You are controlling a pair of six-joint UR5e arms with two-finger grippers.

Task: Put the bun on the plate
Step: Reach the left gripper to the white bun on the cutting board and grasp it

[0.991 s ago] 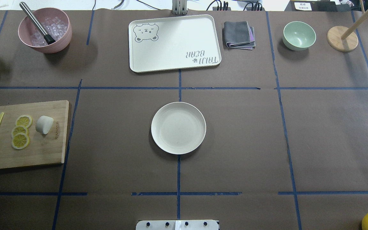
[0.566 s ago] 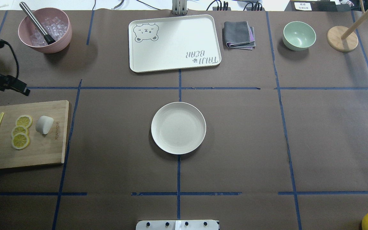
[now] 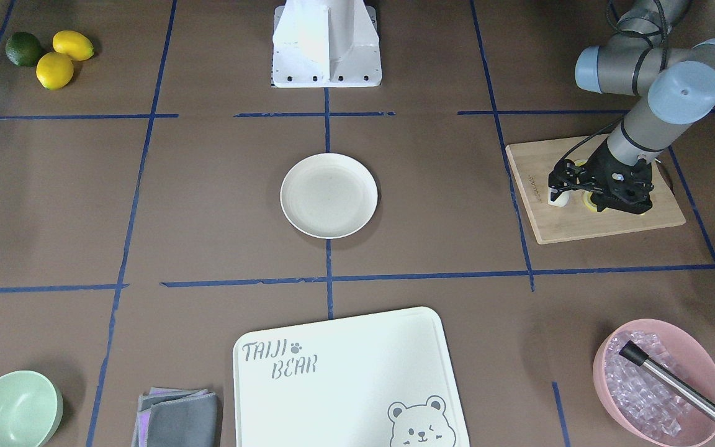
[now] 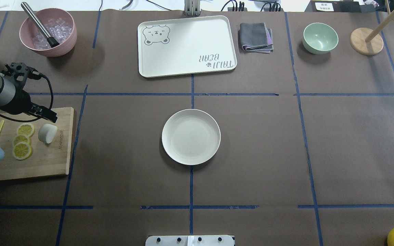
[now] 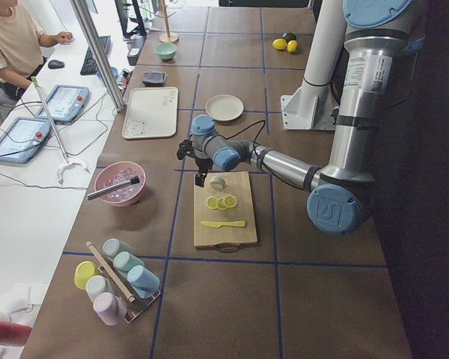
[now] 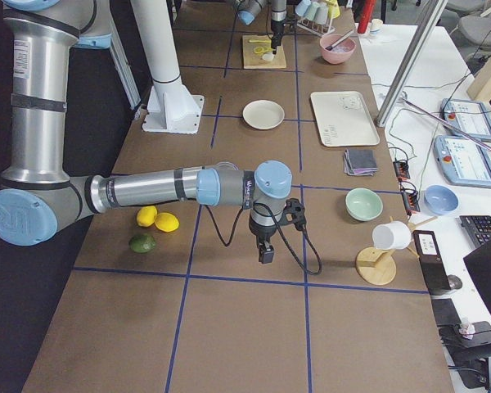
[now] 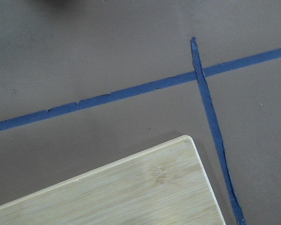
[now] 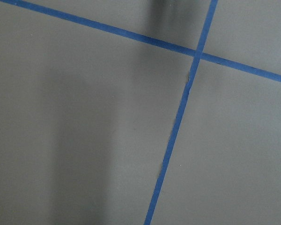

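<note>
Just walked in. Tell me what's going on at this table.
The robot's left gripper hovers over the far edge of the wooden cutting board, close to the bun, which lies on the board beside three lemon slices. The cream plate in the middle of the table is empty. The right gripper hangs over the table far off to the robot's right, away from all of it. Whether either gripper is open cannot be told.

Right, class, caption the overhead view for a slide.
Left tool hovers near the bun on the board; plate sits mid-table.
</note>
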